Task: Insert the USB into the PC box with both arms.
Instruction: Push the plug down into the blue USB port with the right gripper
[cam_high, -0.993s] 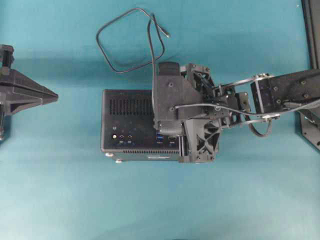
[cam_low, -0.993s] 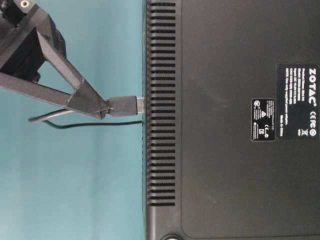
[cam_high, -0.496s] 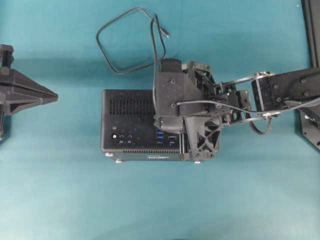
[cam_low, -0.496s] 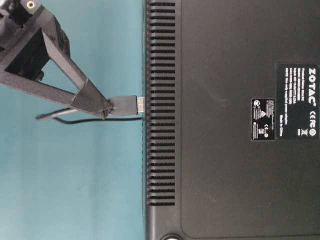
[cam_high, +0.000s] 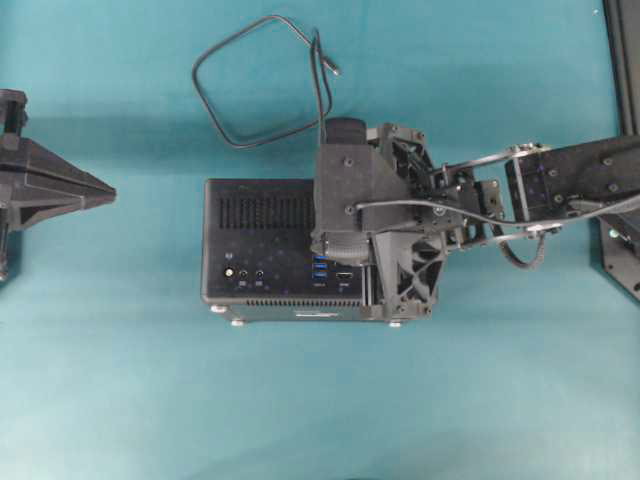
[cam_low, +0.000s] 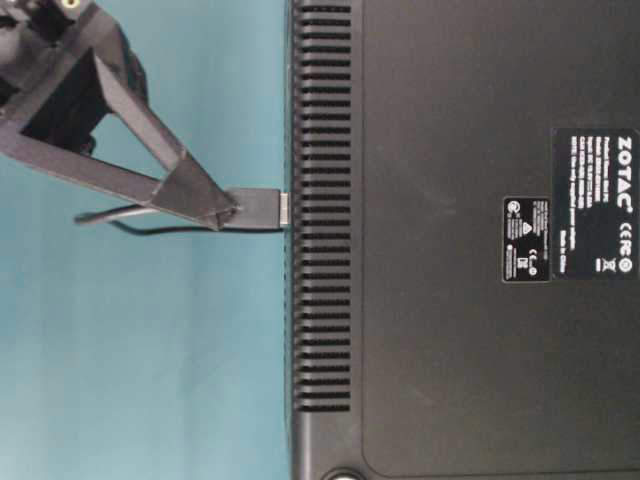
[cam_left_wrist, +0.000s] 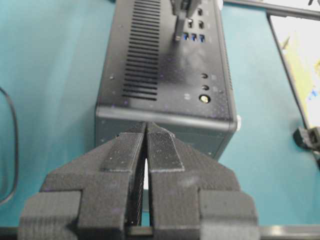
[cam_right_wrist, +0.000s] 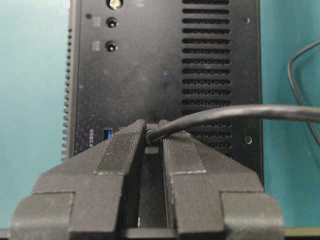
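Observation:
The PC box (cam_high: 230, 230) lies on the teal cloth, its port face up. My right gripper (cam_low: 232, 212) is shut on the USB plug (cam_low: 258, 208), whose metal tip meets the box's port face (cam_low: 300, 250). In the right wrist view the fingers (cam_right_wrist: 120, 145) pinch the plug where the cable (cam_right_wrist: 240, 113) leaves it, just right of a blue socket (cam_right_wrist: 107, 133). The cable loops (cam_high: 215, 120) behind the box. My left gripper (cam_high: 100, 190) hovers shut and empty left of the box; its fingertips (cam_left_wrist: 146, 130) point at the box's end wall (cam_left_wrist: 165, 65).
A black frame rail (cam_high: 625, 60) runs down the top right corner. The right arm's wrist (cam_high: 345, 200) covers the right half of the box from above. Audio jacks (cam_high: 243, 272) and vent slots (cam_high: 260, 212) show on the box's left half.
My right gripper has carried the plug closer to the box. The gap between its body and the port face has narrowed. The left arm has not moved.

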